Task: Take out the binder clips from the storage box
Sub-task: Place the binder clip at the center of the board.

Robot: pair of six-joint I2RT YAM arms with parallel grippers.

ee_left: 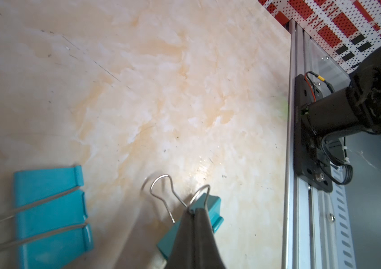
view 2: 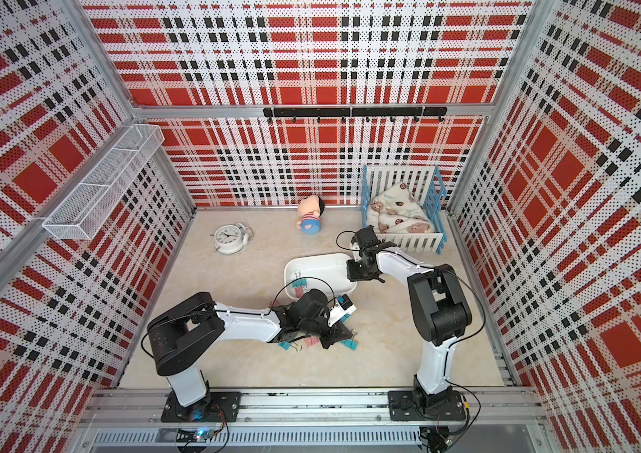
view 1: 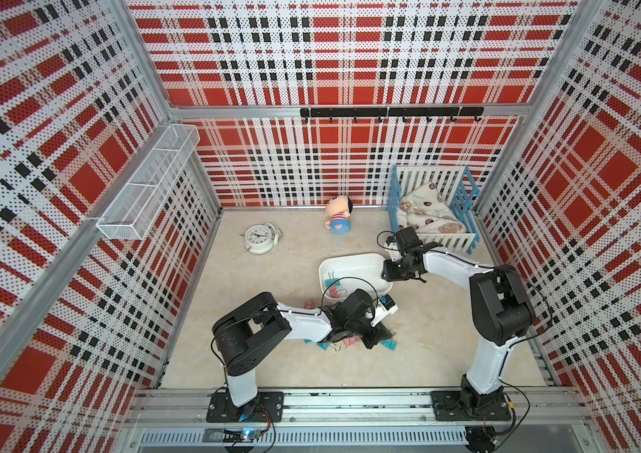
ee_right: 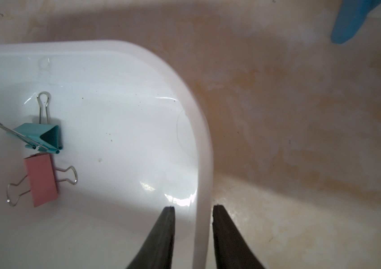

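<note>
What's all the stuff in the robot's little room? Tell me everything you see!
storage box: one, white, middle of the table
binder clips in the box: two showing, teal and pink; the left arm may hide more
binder clips on the table: several, pink and teal, beside the box
alarm clock: one, white, lying back left
doll: one, peach and blue, by the back wall
toy crib: one, blue and white, back right, blanket inside
mesh basket: one, white, left wall
hook rail: one, black, back wall
left claw: black, shut on a teal clip
right claw: black, part open around the box's rim
</note>
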